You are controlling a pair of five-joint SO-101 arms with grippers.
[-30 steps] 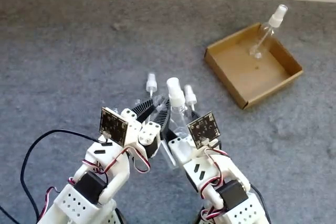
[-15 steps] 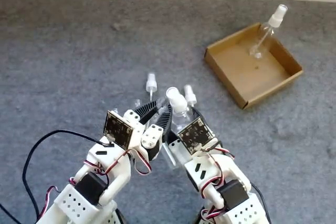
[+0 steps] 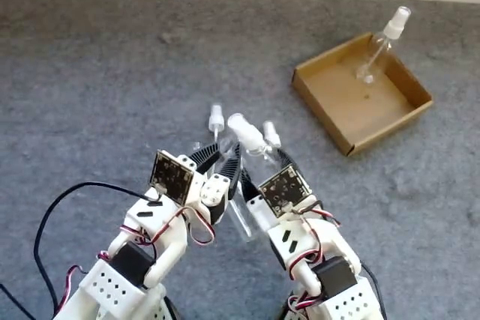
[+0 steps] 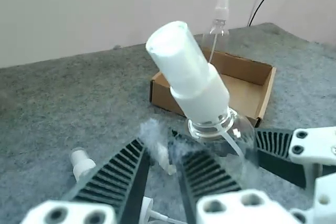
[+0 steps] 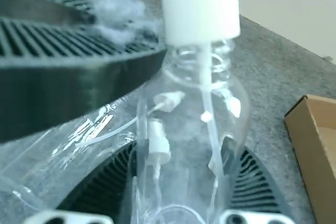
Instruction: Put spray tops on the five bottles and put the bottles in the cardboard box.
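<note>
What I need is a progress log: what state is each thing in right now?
held bottle: spray top on, tilted.
right gripper: shut on held bottle.
left gripper: slightly open, holding nothing.
boxed bottle: upright in cardboard box, top fitted.
loose spray tops: three, on no bottle.

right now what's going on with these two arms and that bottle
The right gripper is shut on a clear bottle that has a white spray top on its neck and is held tilted. The left gripper is open right beside the bottle's neck. One capped bottle is already in the cardboard box, and three loose spray tops sit on the grey table.
</note>
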